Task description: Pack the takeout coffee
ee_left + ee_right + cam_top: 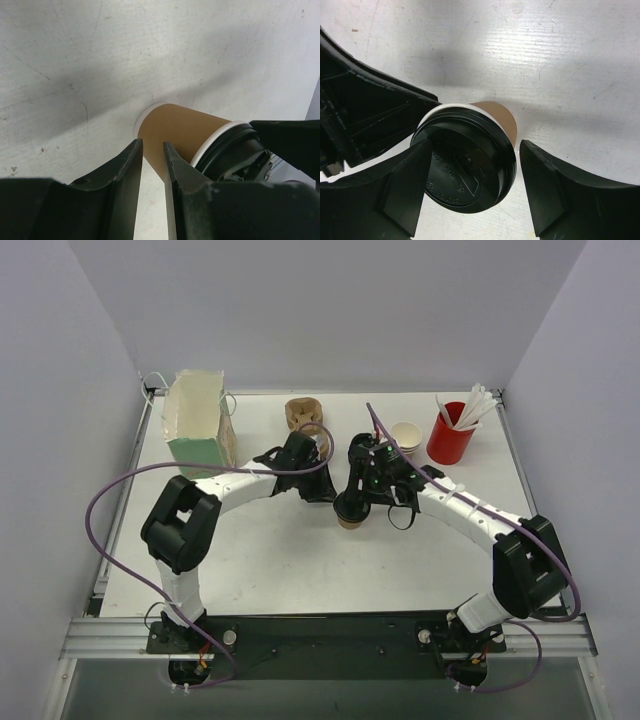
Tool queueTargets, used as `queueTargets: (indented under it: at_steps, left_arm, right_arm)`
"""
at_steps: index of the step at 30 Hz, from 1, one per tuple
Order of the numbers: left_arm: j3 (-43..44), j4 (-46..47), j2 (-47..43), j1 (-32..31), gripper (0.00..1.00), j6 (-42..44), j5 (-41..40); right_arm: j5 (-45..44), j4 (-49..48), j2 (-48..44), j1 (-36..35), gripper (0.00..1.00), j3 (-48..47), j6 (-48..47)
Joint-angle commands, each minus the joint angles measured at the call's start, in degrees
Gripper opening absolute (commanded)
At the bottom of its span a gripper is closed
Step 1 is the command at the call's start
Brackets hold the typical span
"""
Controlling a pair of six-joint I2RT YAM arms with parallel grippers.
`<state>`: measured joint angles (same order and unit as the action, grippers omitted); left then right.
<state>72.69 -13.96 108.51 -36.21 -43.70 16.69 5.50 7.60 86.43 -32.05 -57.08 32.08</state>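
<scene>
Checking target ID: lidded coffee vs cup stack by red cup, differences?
The coffee has a black lid; the cup stack is open-topped. The coffee is darker brown, the stack paler. The coffee sits mid-table inside the right claw; the stack stands free at the back. Both are upright paper cups.

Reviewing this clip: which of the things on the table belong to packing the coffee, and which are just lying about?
Job: takeout coffee cup, right gripper straddling its lid, left gripper beside it, paper bag (probable destination).
Lying about: stack of lidless cups, red cup with sticks, brown cardboard piece.
</scene>
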Motion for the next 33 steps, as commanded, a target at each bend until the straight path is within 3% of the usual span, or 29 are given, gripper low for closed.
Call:
queueTargets:
  at_steps: [1, 33]
  left_arm:
    - [-0.79, 1.74, -4.97, -1.15, 0.34, -1.21, 0.89]
    - [0.26, -1.34, -7.61, -1.85, 0.34, -1.03, -2.19]
  right_arm:
    - [1.71, -1.26, -1.88, 1.29, 0.65, 2.23, -1.75]
    - [3.47, -2.32, -5.22, 4.02, 0.67, 4.96, -1.66]
